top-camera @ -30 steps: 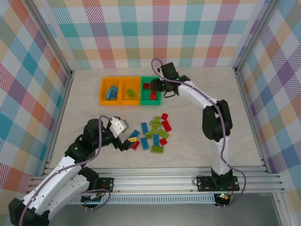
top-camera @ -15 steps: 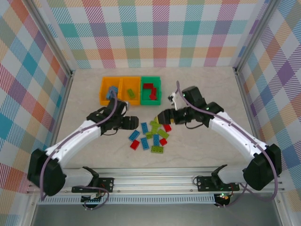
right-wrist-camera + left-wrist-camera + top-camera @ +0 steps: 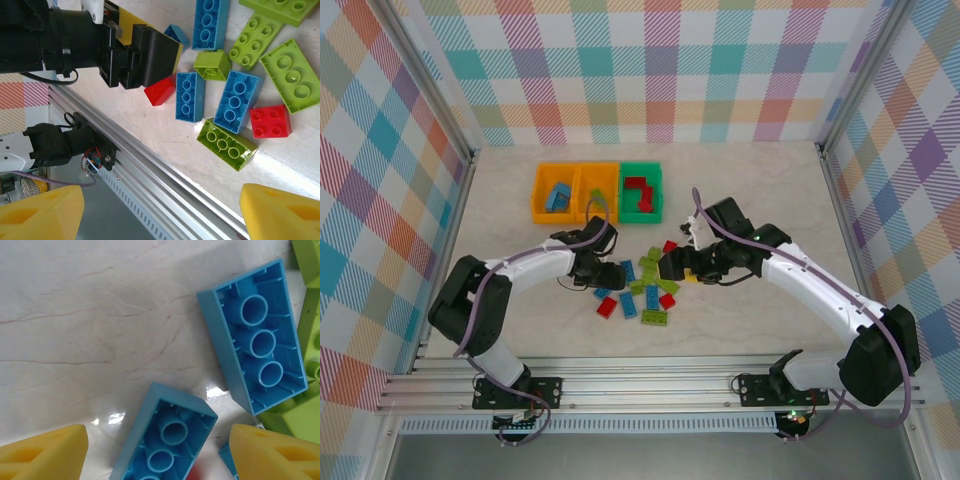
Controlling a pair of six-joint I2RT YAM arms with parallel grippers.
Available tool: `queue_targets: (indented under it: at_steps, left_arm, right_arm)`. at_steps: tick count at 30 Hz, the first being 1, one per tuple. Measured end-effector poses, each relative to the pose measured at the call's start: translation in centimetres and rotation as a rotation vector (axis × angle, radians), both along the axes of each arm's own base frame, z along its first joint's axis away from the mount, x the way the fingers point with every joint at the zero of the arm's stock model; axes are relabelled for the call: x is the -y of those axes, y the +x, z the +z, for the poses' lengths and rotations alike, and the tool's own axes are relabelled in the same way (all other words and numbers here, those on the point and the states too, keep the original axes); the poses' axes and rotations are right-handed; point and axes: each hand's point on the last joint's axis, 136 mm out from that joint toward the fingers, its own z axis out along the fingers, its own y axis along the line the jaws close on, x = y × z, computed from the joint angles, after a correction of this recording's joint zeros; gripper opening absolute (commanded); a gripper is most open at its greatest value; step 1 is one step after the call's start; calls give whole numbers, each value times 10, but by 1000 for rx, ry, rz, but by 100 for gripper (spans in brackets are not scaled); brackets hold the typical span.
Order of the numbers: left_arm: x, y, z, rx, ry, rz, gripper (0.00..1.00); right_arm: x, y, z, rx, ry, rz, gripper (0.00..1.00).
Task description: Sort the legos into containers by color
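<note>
Hovering over the loose legos (image 3: pixel 645 285), both of your grippers have their fingers apart.

Your left gripper (image 3: pixel 159 457) straddles an upturned blue brick (image 3: pixel 167 432) at the pile's left edge. Its yellow fingertips (image 3: pixel 45 455) stand on either side of the brick and neither presses on it, so nothing is clamped. A second blue brick (image 3: pixel 255 335), also upturned, lies just beyond, against lime green ones. Your right gripper (image 3: pixel 672 266) sits at the pile's right side, and its wrist view shows the fingers spread wide with nothing between them. The containers (image 3: pixel 597 192) stand well apart from the pile, toward the far side of the table (image 3: pixel 770 200). Blue bricks are in the left orange bin, green in the middle orange one, and red in the green one.
</note>
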Motion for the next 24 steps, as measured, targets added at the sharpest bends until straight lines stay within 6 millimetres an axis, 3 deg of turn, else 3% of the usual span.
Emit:
queue_targets:
  at_steps: [9,15,17,20,24]
  left_arm:
    - [2,-2,-13,-26,14,-19,37]
    - [-2,4,-7,13,42,-5,33]
    - [-8,11,8,71,61,10,34]
    - [-17,38,50,209,68,58,34]
    - [-44,103,120,424,37,209,34]
  right_arm:
    - [4,-1,4,11,-10,-16,83]
    - [4,0,12,17,4,-30,83]
    - [5,0,17,31,12,-39,84]
    - [9,3,26,69,15,-68,85]
    - [14,8,36,118,19,-112,86]
